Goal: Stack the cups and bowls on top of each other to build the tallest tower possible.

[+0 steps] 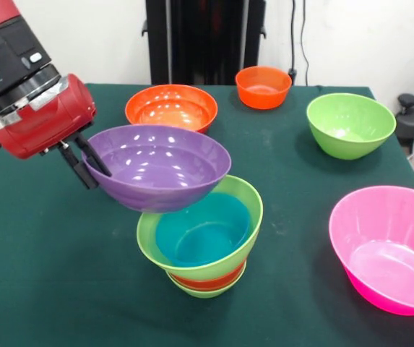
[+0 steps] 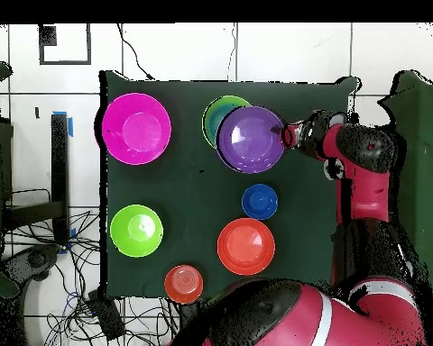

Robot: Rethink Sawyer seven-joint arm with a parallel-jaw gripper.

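A dark green cloth covers the surface (image 1: 40, 275), with a white wall behind. Near its middle stands the tower (image 1: 205, 253): a small green base, an orange band, a wide lime green bowl and a blue bowl nested inside. The tool (image 1: 87, 165) is clamped on the left rim of the purple bowl (image 1: 160, 166), which hangs tilted just above the tower and offset left, probably to be lowered on top. Orange, lime and pink bowls (image 1: 387, 246) wait well apart, far and right.
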